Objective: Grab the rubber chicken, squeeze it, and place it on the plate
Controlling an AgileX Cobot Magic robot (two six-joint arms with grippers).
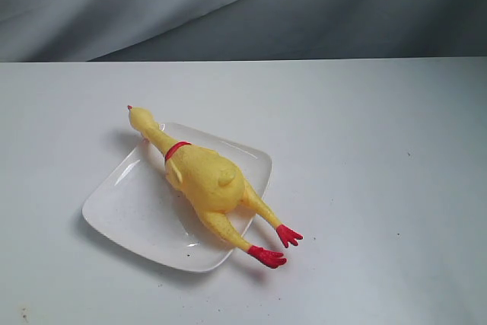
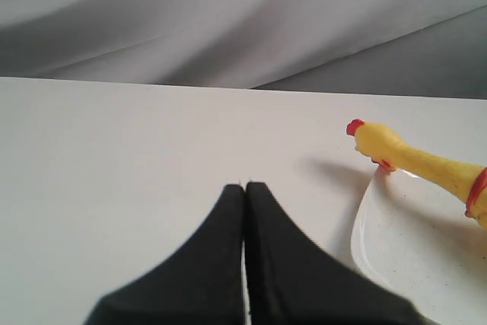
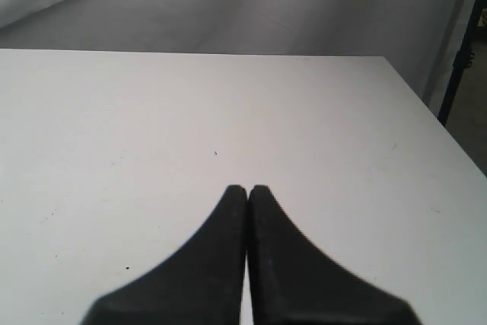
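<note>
The yellow rubber chicken [image 1: 207, 179] lies diagonally across the white square plate [image 1: 122, 211]. Its head hangs over the plate's far corner and its red feet stick out past the near right edge onto the table. In the left wrist view the chicken's head and neck [image 2: 403, 156] and a corner of the plate [image 2: 411, 256] show off to one side. My left gripper [image 2: 245, 186] is shut with nothing in it, over bare table, apart from the plate. My right gripper [image 3: 247, 188] is shut and empty too, with only table before it. Neither gripper shows in the exterior view.
The white table [image 1: 380, 150] ends at a grey cloth backdrop [image 1: 243, 5] behind. Its right edge [image 3: 426, 104] shows in the right wrist view, with a dark stand [image 3: 460, 58] beyond it.
</note>
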